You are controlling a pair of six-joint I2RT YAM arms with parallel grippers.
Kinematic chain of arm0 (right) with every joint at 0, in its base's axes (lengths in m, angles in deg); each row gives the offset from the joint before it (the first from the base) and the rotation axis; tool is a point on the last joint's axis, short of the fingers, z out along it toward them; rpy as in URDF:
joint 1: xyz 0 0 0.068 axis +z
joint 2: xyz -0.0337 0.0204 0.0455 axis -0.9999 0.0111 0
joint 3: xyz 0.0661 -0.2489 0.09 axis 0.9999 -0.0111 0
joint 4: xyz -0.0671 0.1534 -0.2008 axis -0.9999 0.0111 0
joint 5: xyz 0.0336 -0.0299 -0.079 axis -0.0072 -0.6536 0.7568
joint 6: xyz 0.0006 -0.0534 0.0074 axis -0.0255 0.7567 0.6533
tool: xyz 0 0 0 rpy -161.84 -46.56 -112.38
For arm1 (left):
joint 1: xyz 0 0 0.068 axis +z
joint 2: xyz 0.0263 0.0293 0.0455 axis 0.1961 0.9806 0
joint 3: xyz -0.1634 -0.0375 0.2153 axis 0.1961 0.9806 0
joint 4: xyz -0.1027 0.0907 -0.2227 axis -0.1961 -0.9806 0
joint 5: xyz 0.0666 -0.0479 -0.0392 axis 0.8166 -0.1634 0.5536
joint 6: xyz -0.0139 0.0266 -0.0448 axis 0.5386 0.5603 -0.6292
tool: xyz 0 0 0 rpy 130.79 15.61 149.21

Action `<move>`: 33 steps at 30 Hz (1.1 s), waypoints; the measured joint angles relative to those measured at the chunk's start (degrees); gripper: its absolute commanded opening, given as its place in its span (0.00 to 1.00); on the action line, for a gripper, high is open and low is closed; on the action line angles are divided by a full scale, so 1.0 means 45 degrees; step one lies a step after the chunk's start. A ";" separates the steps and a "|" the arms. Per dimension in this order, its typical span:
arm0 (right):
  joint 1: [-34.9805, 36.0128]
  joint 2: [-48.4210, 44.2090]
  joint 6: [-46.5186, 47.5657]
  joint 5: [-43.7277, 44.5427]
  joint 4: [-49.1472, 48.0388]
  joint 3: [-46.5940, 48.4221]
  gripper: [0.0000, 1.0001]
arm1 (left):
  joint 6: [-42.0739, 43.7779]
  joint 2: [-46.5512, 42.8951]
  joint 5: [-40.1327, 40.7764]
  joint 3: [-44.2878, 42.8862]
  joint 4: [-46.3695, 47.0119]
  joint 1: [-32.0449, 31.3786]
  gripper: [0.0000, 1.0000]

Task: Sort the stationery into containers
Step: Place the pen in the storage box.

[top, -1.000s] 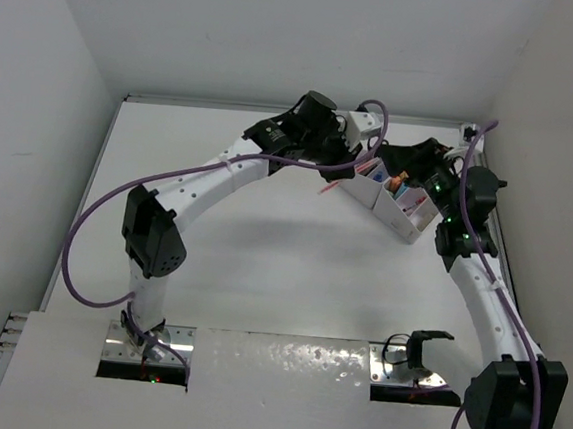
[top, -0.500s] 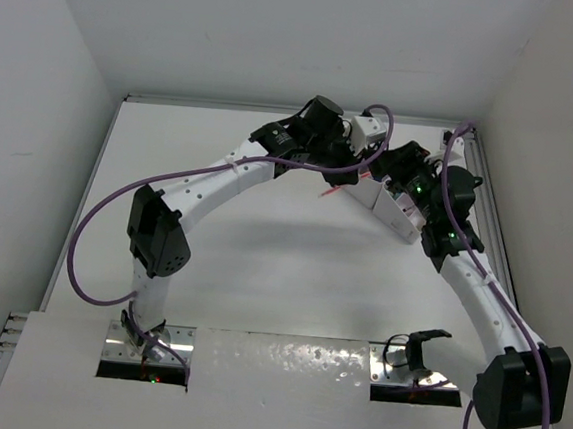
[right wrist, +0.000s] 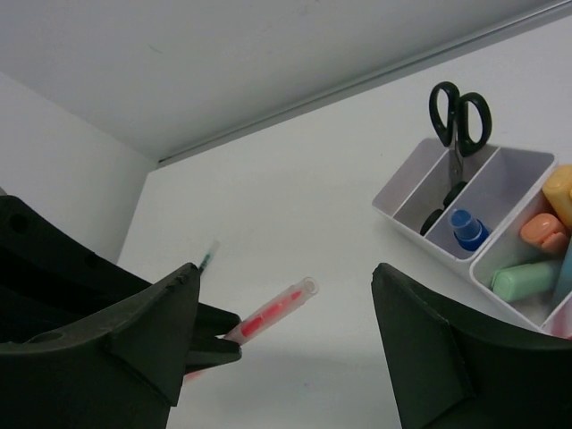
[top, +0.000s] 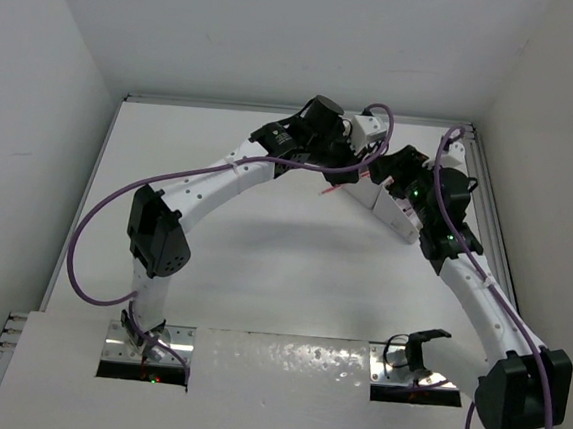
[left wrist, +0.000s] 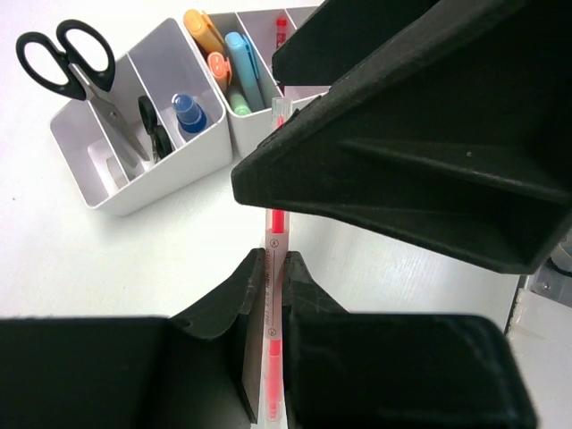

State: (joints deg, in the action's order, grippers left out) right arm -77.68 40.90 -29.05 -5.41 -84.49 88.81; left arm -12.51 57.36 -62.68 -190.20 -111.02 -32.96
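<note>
Left gripper (left wrist: 273,295): clamped narrow on the red pen (left wrist: 276,219), which points toward 12 o'clock.
Organiser (left wrist: 134,192): at 10 o'clock from that grip; scissors (left wrist: 67,58) and a blue-capped bottle (left wrist: 189,112) stand inside.
Right gripper (right wrist: 286,273): jaws wide, holding nothing; the organiser is at its 2 o'clock.

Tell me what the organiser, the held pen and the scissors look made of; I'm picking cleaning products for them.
Organiser: probably moulded plastic, white with a smooth satin finish; the walls are thin and even, with rounded corners.
Pen: likely a clear plastic barrel, since the red core shows through it.
Scissors: glossy black handles, seemingly plastic; the grey blades look like metal with a dull sheen.
</note>
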 measured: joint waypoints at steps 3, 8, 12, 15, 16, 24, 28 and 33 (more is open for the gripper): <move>0.0000 -0.0005 0.0121 0.0121 0.0180 0.0000 0.76 | 0.0039 0.0000 0.0044 0.0000 0.0019 0.0000 0.00; 0.0019 -0.0005 -0.0267 0.0044 -0.0063 -0.0170 0.60 | 0.0049 0.0000 0.0092 0.0005 0.0073 0.0000 0.00; 0.0170 0.0155 -0.0976 -0.0233 -0.0627 -0.0787 0.47 | 0.0039 0.0000 0.0092 0.0005 0.0170 0.0000 0.00; 0.0306 0.0559 -0.1467 -0.0418 -0.1005 -0.0928 0.42 | 0.0039 0.0000 0.0180 0.0005 0.0131 0.0000 0.00; 0.0345 0.0675 -0.1554 -0.0481 -0.1175 -0.0928 0.27 | 0.0039 0.0010 0.0223 0.0005 0.0136 0.0000 0.00; 0.0423 0.0918 -0.1749 -0.0792 -0.1953 -0.0801 0.00 | 0.0117 0.0049 0.0384 0.0170 0.0355 -0.0010 0.41; -0.0141 0.0874 -0.1287 -0.0544 -0.1919 -0.0806 0.00 | 0.0209 0.0044 0.0291 0.0641 0.0262 -0.0024 1.00; -0.1443 0.0685 0.0369 0.0413 -0.0879 -0.0636 0.00 | -0.0058 0.0034 0.0228 0.1511 -0.0126 0.0389 1.00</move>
State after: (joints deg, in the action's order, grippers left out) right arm -84.18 43.98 -27.39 -3.55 -88.44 85.94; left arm -12.77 57.51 -61.66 -183.40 -111.58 -31.21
